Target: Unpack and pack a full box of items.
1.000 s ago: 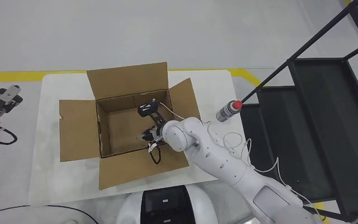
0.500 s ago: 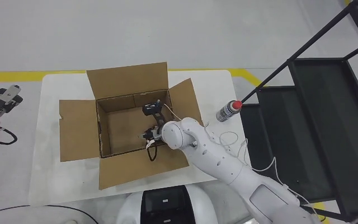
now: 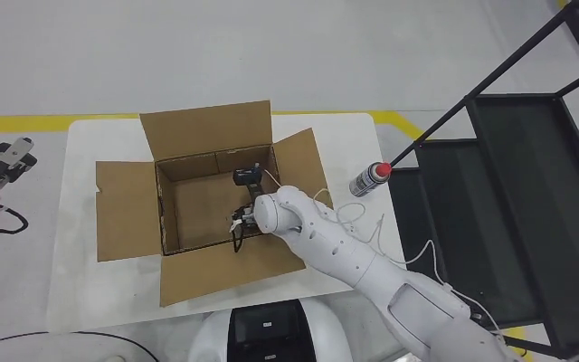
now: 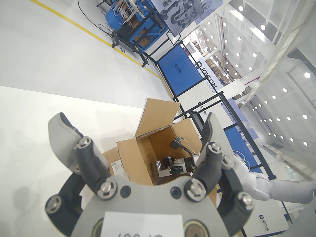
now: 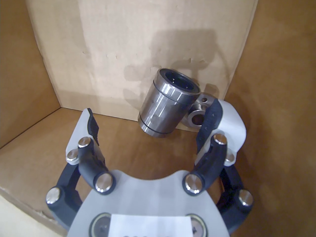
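As right gripper (image 5: 153,111) gapes, cylinder (image 5: 169,103) lies just ahead.

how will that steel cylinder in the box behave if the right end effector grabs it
Likely heavy for its size: the steel cylinder looks thick-walled. Its polished wall may slip in a grip. It sits tilted beside a smaller metal part, so a nudge could roll it.

Print noted in the room. A blue panel (image 4: 179,71) carried a white logo and one short word. The white board (image 4: 207,76) just beside it bore the same mark, larger and dark. A second blue panel (image 4: 265,223) repeated it. The label (image 4: 118,168) on a box (image 4: 158,117) flap was too small to read. The sticker (image 4: 143,224) on the left gripper (image 4: 137,124) base showed characters cut off at the edge.
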Robot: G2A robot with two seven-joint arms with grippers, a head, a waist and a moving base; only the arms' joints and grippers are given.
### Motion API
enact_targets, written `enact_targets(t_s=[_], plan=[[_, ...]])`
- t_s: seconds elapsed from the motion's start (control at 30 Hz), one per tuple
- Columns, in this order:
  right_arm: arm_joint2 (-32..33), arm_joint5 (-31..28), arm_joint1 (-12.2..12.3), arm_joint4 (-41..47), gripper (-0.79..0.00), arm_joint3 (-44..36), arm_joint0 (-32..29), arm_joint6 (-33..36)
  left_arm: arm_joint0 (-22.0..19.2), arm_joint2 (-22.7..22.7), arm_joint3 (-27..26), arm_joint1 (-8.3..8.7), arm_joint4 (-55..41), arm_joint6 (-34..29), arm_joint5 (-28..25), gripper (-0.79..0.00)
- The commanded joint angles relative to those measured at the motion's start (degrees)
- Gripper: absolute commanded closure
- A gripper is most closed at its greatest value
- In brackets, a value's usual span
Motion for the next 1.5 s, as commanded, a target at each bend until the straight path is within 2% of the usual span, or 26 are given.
enact_targets(t_s=[0.0, 0.3, 0.53, 0.7, 0.93, 1.27, 1.47], plan=[[-0.4, 0.3, -0.5, 0.4, -0.785, 1.4, 0.2, -0.7, 0.0, 0.0, 0.0, 0.0, 0.0, 0.0, 0.0, -0.785], [-1.0, 0.8, -2.3, 2.6, -0.785, 5.0, 1.0, -3.7, 0.0, 0.0, 0.0, 0.0, 0.0, 0.0, 0.0, -0.785], [0.0, -3.7, -3.1, 6.0, -0.785, 6.5, 1.2, -5.3, 0.0, 0.0, 0.0, 0.0, 0.0, 0.0, 0.0, -0.785], [-0.7, -4.6, -3.8, 5.7, -0.785, 7.9, 2.2, -6.0, 0.0, 0.0, 0.0, 0.0, 0.0, 0.0, 0.0, -0.785], [-4.2, -2.8, -4.7, -1.4, -0.785, 6.0, 5.4, -1.7, 0.0, 0.0, 0.0, 0.0, 0.0, 0.0, 0.0, -0.785], [-4.3, 0.1, -4.7, -8.5, -0.785, -0.8, 7.5, 4.9, 0.0, 0.0, 0.0, 0.0, 0.0, 0.0, 0.0, -0.785], [-4.9, -0.5, -5.4, -8.7, -0.785, 1.9, 7.0, 5.9, 0.0, 0.0, 0.0, 0.0, 0.0, 0.0, 0.0, -0.785]])
